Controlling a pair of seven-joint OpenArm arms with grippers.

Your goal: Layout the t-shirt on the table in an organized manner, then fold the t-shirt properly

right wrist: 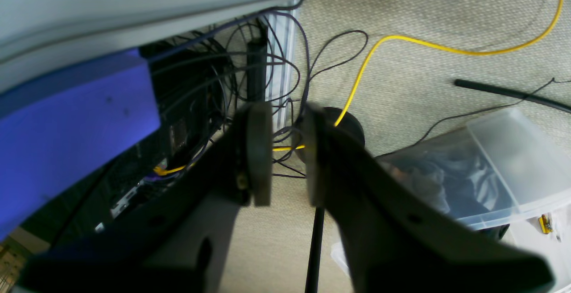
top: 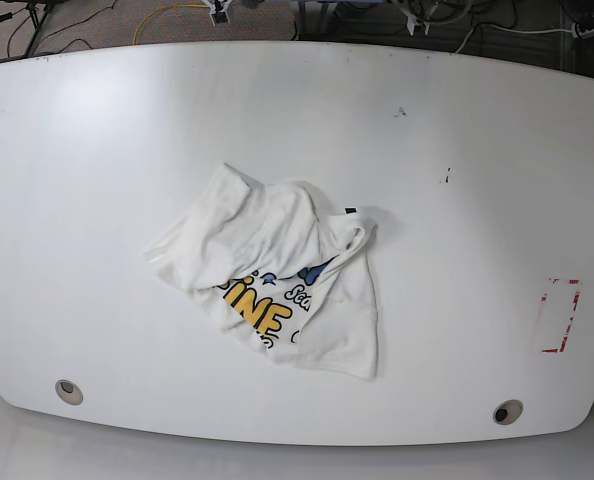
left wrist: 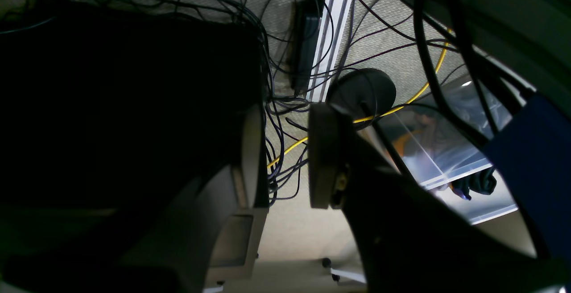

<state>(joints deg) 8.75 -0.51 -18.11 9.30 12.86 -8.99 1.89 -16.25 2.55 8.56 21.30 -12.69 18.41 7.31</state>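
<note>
Nearest your overhead lens is the table's [top: 297,425] front lip, with one metal grommet hole [top: 69,391] toward each front corner; the other [top: 508,411] sits near the red-and-white tape rectangle [top: 559,315].

Neither arm shows in that view. Both wrist cameras look down past the tabletop at carpet and cable tangle. Your left gripper [left wrist: 285,154] has its pads standing apart with a clear gap and nothing between them. Your right gripper [right wrist: 287,154] shows a narrower gap, pads not touching, also empty. A yellow cable [right wrist: 401,41] and a clear plastic bin [right wrist: 490,168] lie on the floor below.

Now the t-shirt [top: 277,275]: it's a crumpled heap near the middle of the table, a touch toward the side your left arm serves. Yellow lettering [top: 260,312] peeks out at the front, with a small black tag [top: 349,211] at the back edge.

By my reading, you haven't started the layout step. Next you need both arms over the table, each taking a separate edge of the cloth, then drawing apart to spread it flat.

Room is generous: bare white surface lies all around the heap, and it's well clear of every edge, the grommets and the tape.
</note>
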